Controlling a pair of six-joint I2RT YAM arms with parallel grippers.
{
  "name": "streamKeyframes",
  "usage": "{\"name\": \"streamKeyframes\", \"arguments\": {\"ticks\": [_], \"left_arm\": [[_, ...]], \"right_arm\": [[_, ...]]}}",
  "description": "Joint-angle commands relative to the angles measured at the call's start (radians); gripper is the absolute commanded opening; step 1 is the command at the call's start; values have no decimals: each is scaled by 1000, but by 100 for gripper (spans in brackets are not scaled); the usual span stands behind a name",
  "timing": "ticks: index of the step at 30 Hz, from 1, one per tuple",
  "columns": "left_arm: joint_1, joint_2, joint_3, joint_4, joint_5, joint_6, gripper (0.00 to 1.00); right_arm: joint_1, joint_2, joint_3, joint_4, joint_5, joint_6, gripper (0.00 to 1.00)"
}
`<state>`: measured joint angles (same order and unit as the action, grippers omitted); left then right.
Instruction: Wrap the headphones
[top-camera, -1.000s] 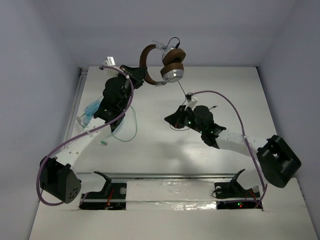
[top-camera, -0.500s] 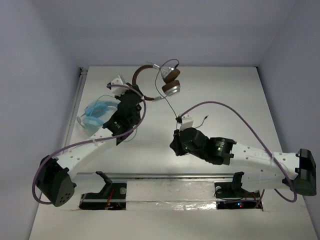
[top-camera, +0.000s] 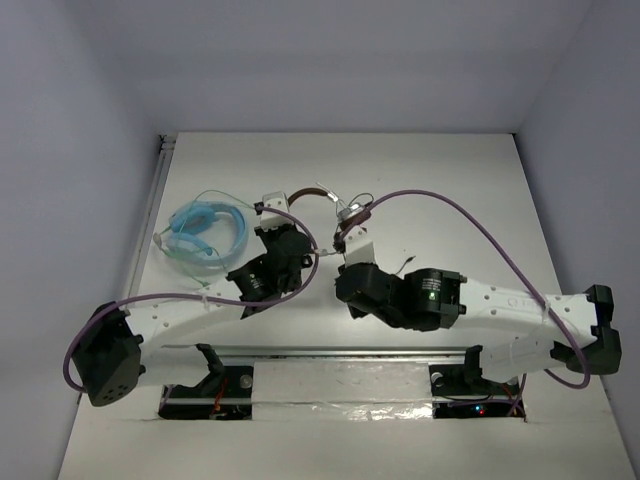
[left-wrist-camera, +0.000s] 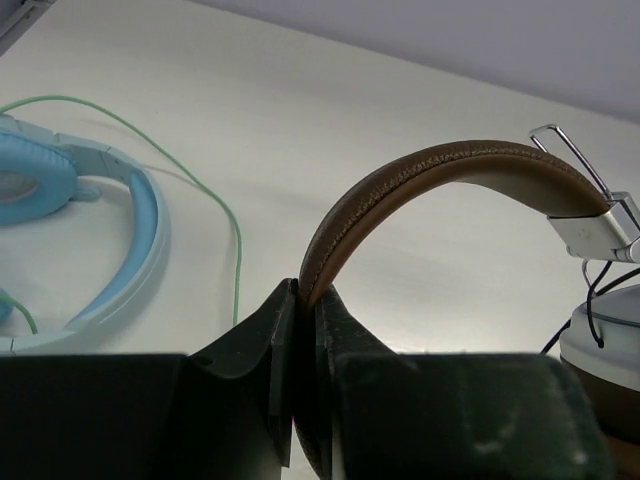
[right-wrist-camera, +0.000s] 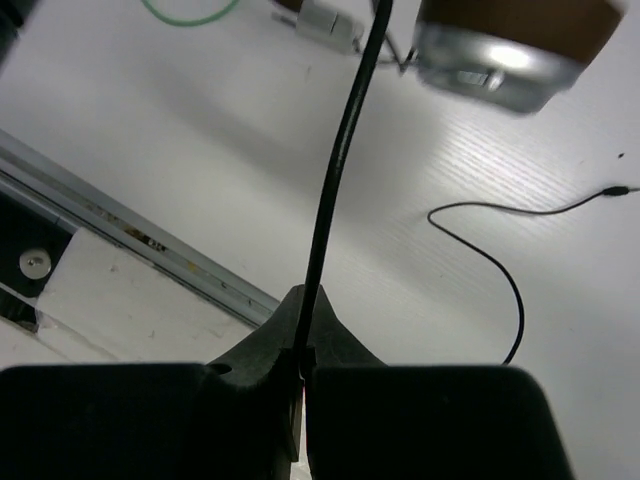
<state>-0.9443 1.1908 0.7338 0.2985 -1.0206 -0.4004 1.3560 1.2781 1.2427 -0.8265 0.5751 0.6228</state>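
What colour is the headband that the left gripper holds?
Brown, with fine stitching along its edge; the left wrist view shows the headband best.

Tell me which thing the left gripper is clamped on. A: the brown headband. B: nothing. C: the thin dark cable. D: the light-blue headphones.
A: in the left wrist view the left gripper pinches the lower end of the brown headband; the light-blue headphones lie apart to one side, and the thin dark cable sits in the right gripper.
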Motion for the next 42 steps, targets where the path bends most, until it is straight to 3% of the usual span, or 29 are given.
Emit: {"name": "streamKeyframes", "arguments": {"ticks": [1, 7, 13, 22, 30, 37, 42], "left_arm": [[-39, -66, -27, -1, 28, -20, 0], [-48, -112, -83, -4, 215, 12, 0], [-48, -168, -68, -105, 358, 9, 0], [-48, -286, -24, -297, 449, -14, 0], [-48, -341, 6, -355, 510, -35, 0], [-48, -349, 62, -355, 695, -32, 0], [-48, -373, 95, -351, 749, -51, 0]], "right_arm": [[5, -5, 95, -54, 80, -73, 0], [-5, 23, 175, -72, 115, -166, 0], [-61, 27, 187, -118, 225, -198, 0], [-146, 0, 201, -100, 420, -195, 0], [-222, -60, 107, 44, 425, -248, 0], [-336, -144, -43, 300, 223, -359, 5], [-394, -166, -127, 406, 183, -351, 7]]}}
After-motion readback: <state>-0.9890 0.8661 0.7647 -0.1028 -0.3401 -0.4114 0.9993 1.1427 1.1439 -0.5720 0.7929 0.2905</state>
